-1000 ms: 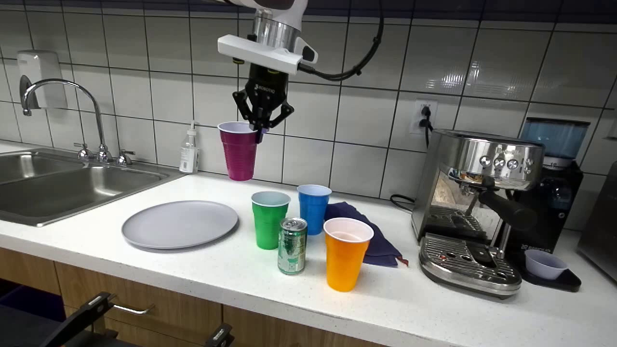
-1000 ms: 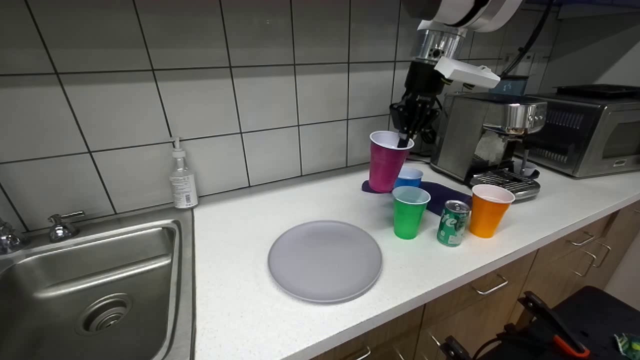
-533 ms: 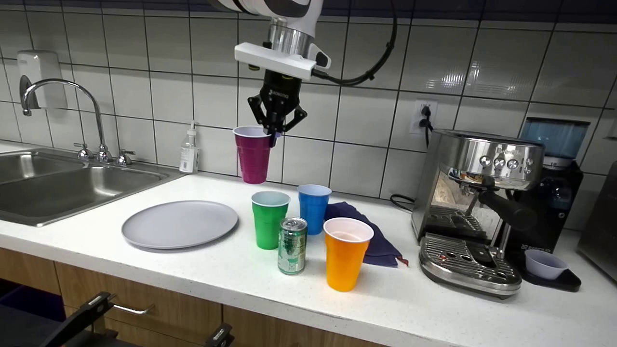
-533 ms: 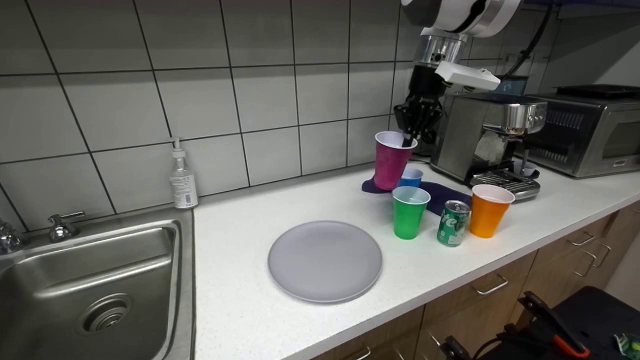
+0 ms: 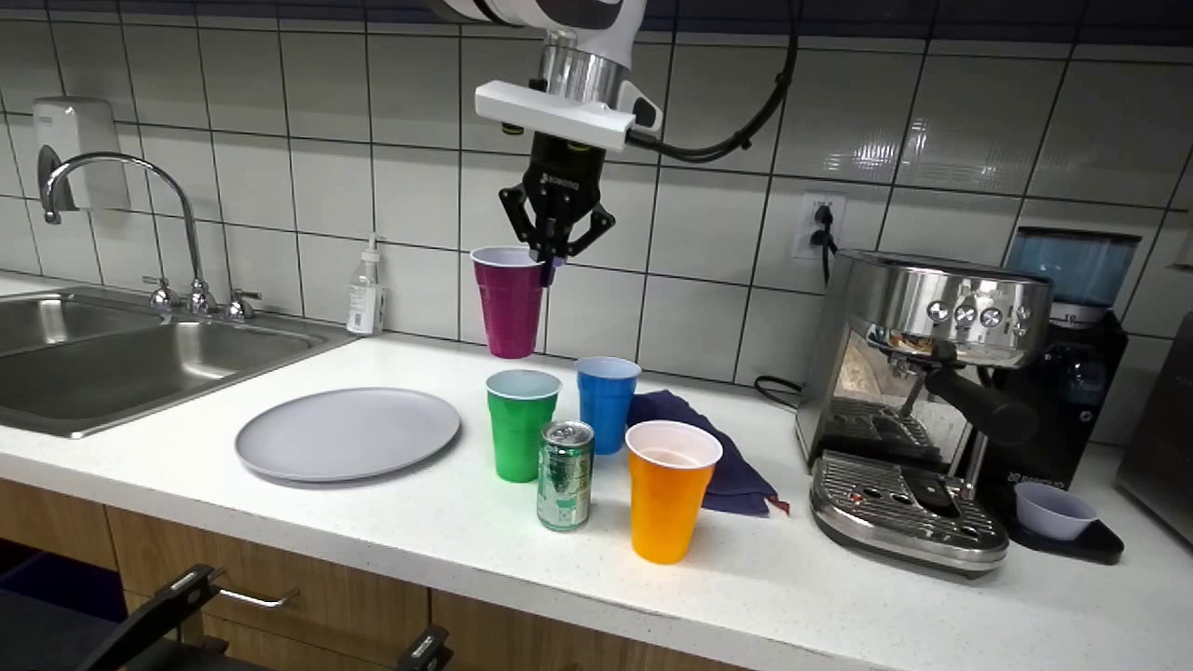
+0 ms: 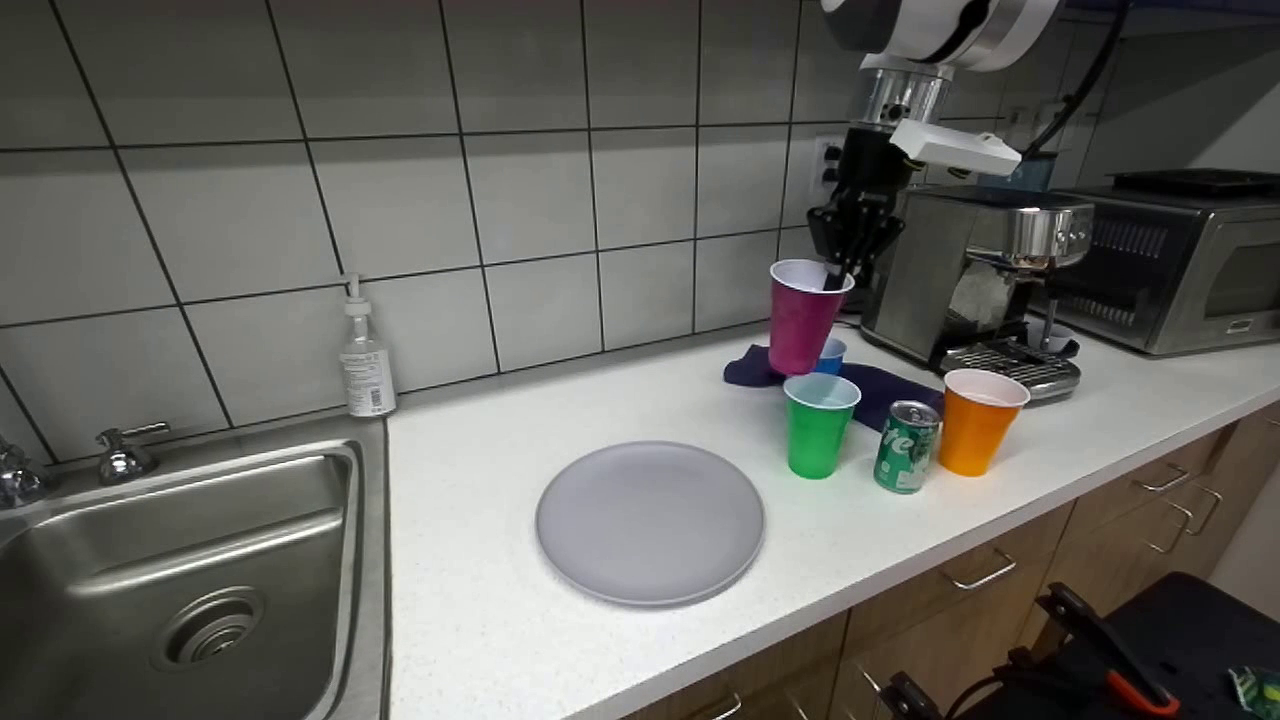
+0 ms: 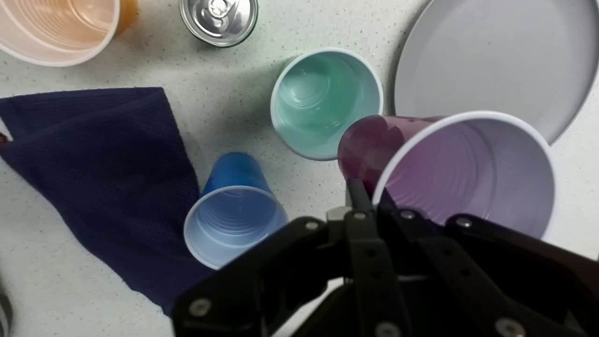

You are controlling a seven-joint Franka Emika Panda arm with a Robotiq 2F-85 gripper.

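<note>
"What is at the far left?"

"In an exterior view I see a steel sink (image 5: 186, 373), a faucet (image 5: 199, 296) behind its basins, then a clear pump bottle (image 5: 366, 303) on the counter (image 5: 280, 508) by the tiled wall (image 5: 326, 191)."

"And right of that?"

"A flat grey plate (image 5: 349, 433) lies on the counter. Past it is the magenta cup (image 5: 508, 312), hanging in the air, mouth up."

"How does your gripper (image 5: 547, 266) hold it?"

"By the right side of its rim. My fingers (image 7: 358, 194) pinch the thin wall between them, 1 inside the mouth and 1 outside, as the wrist view shows."

"What stands lower down?"

"4 things, near each other and upright on the counter: a green cup (image 5: 522, 433), a green and silver can (image 5: 565, 480), a blue cup (image 5: 606, 405) and an orange cup (image 5: 666, 508). In the wrist view the base of my magenta cup overlaps the green cup's rim. A dark blue cloth (image 5: 736, 471) lies beside the blue cup, partly behind the orange cup."

"And farther right?"

"A steel espresso machine (image 5: 941, 270), well apart from the cups, with a black handle (image 5: 983, 407); then a black grinder (image 5: 1086, 373) with a blue hopper (image 5: 1072, 266) and a small pale bowl (image 5: 1053, 513) at its foot."
</note>
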